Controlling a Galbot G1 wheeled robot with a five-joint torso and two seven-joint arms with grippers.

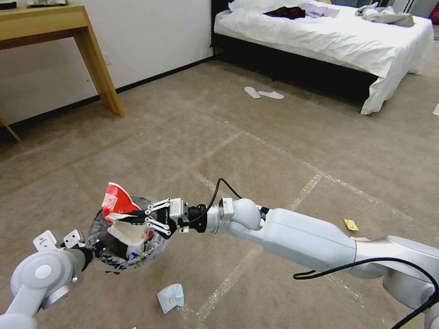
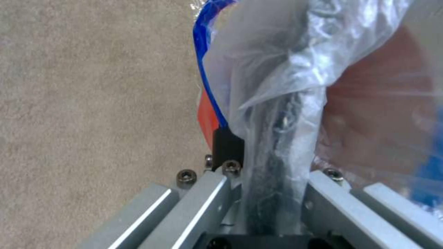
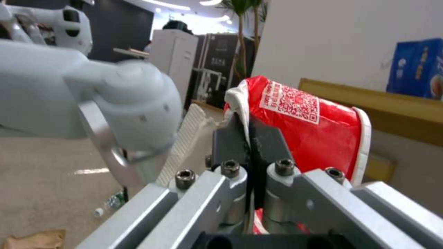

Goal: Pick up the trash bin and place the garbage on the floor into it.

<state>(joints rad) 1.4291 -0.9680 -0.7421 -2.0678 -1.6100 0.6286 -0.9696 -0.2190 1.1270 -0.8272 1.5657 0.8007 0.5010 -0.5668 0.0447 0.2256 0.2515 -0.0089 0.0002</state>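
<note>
Lower left of the head view: left gripper [image 2: 265, 173] clamped on the trash bin [image 1: 125, 237] rim, right gripper [image 1: 125, 218] closed on a crumpled red-and-white cup [image 1: 116, 201] directly above the bin.

Even, soft indoor light is filling the room you are looking into from the head view, leaving only faint shadows on the floor [image 1: 283, 137]. The clear tape lines [image 1: 315, 176] are catching a mild sheen. Straight edges are bending slightly toward that picture's corners. In the left wrist view, the plastic bag [image 2: 295, 69] is sitting too close, looking blurred and glaring white. In the right wrist view, ceiling lights [image 3: 180, 5] are blowing out, and the near arm joint [image 3: 115, 100] is smearing softly.
</note>
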